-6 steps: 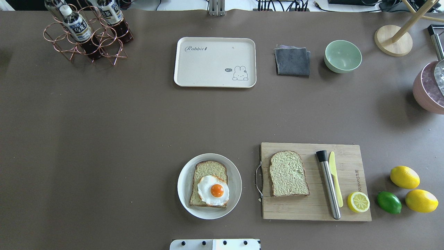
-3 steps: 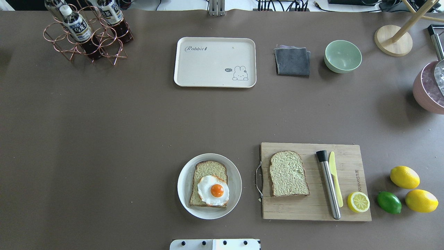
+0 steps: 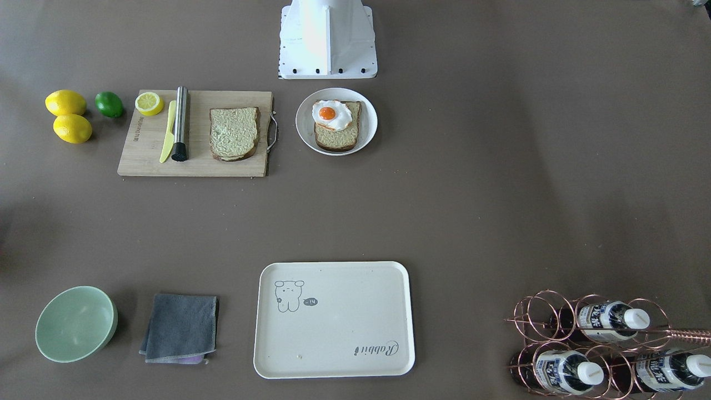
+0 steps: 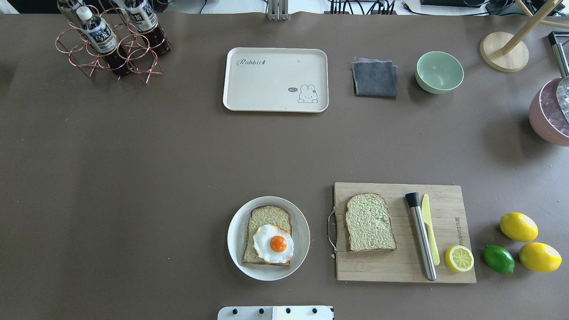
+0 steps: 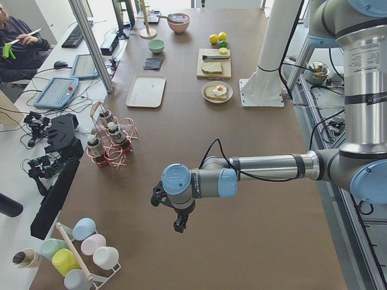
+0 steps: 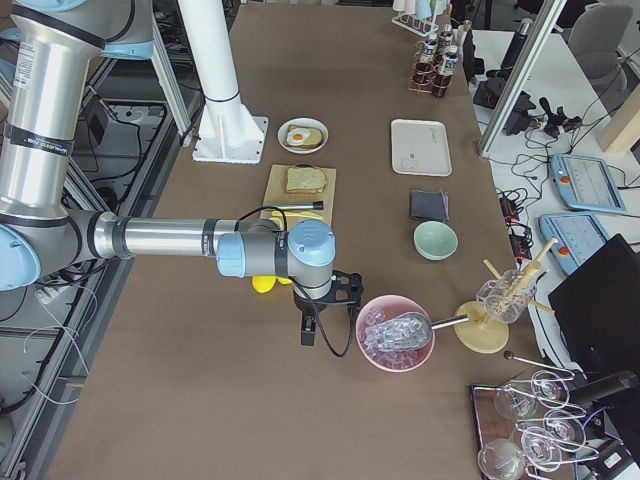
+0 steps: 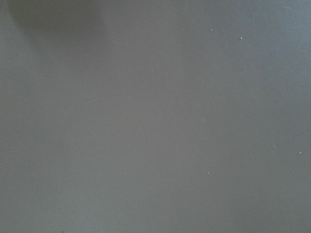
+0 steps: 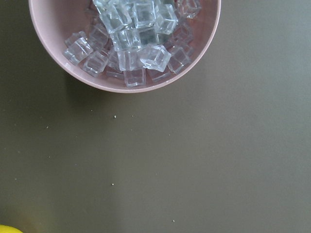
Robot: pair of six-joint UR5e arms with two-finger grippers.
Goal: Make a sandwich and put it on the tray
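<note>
Two bread slices, not yet stacked.

Overhead view, lower centre: the white plate (image 4: 234, 242) carries one bread slice (image 4: 266, 215). The fried egg (image 4: 273, 243) lies on the slice's lower part, yolk up. Just right of the plate, the cutting board (image 4: 400, 266) carries the second bread slice (image 4: 370, 222), flat at the board's left end. A metal rod (image 4: 421, 235) and a pale yellow knife (image 4: 429, 229) lie side by side to that slice's right. A lemon half (image 4: 459, 258) sits at the board's lower right corner.

The tray (image 4: 275, 80) is at upper centre of the same view, flat on the counter (image 4: 133, 178), well apart from plate and board. The green bowl (image 4: 440, 73) stands upright at upper right. The pink bowl (image 6: 388, 362) is filled with ice cubes (image 8: 131, 34). The wire rack (image 4: 89, 62) at upper left holds bottles (image 4: 98, 33).

Left pincer (image 5: 179, 225): it shows only in the left side view, on the near arm. It points down over bare counter at lower centre of the frame, well apart from the food. I cannot tell how far open it is, but it holds nothing. Its wrist view shows counter surface only.

Right pincer (image 6: 307, 335): it shows only in the right side view, pointing down just beside the pink bowl, on the bowl's left in the frame. It is wide open. Its wrist view shows the bowl of ice at the top of the frame.
</note>
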